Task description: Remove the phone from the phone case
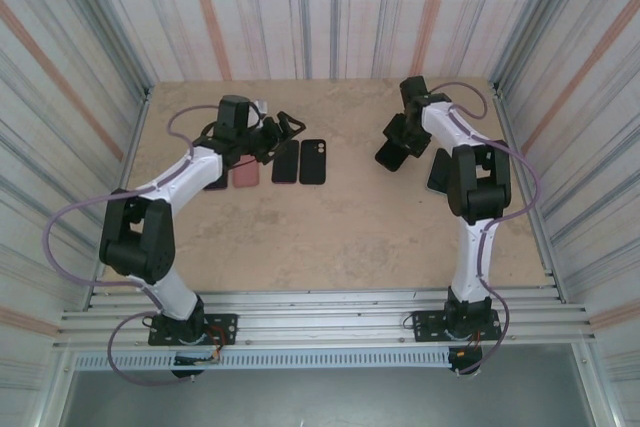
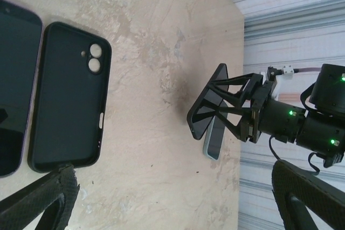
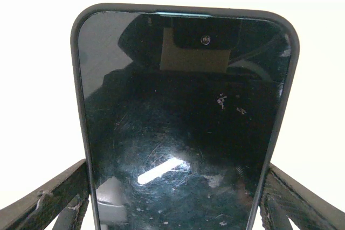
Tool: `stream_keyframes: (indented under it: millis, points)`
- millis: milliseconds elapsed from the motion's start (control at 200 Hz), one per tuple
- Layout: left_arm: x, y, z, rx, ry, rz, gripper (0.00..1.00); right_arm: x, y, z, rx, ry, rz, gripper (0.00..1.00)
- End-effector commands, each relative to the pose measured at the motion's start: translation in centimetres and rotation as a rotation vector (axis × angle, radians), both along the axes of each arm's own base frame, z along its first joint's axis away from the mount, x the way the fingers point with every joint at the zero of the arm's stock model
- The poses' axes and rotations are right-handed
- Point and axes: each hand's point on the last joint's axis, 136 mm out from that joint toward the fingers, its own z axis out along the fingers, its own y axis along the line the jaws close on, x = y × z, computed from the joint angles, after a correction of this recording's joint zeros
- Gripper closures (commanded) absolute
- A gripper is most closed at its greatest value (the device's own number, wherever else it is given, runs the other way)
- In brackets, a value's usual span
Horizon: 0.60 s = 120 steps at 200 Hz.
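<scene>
Cased phone (image 3: 183,133) (screen scratched) pinched by its edges within right hand (image 3: 178,200); left hand (image 1: 285,129) spread wide.

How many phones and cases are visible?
6. Four in a row by the left gripper: black case, dark phone, pink item, dark item partly under the arm. The right gripper holds a cased phone; another phone lies nearby. Others may be hidden.

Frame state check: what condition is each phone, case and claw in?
left claw, open, empty.
right claw, shut on cased phone.
cased phone, in its case, held tilted.
empty case, flat on the table, inside up.
purple-edged phone, flat, screen up, beside the empty case.
</scene>
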Motion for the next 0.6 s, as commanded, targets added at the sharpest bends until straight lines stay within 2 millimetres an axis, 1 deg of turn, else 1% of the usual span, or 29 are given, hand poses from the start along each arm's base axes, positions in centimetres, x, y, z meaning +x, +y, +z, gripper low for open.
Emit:
stream_keyframes:
  millis: [0,135,306,421,546,596]
  points:
    - [0.6,-0.3,0.8,0.033,-0.046,-0.068,0.05,0.5,3.3,4.2,0.025,-0.176,0.202,0.51]
    - [1.4,-1.3,0.8,0.041,-0.075,-0.131,0.07,-0.6,6.0,5.5,0.053,-0.286,0.357,0.49]
    - [2.3,-2.6,0.7,0.043,-0.106,-0.196,0.10,-2.6,8.6,6.9,0.057,-0.383,0.509,0.48]
    - [2.6,-4.0,0.8,0.045,-0.134,-0.239,0.12,-3.8,10.2,7.9,0.085,-0.446,0.586,0.48]
    - [2.7,-6.1,1.5,0.032,-0.166,-0.297,0.15,-5.1,12.0,9.2,0.110,-0.507,0.667,0.48]
    - [2.7,-6.8,1.4,0.034,-0.167,-0.319,0.16,-5.5,12.6,9.8,0.125,-0.530,0.692,0.48]
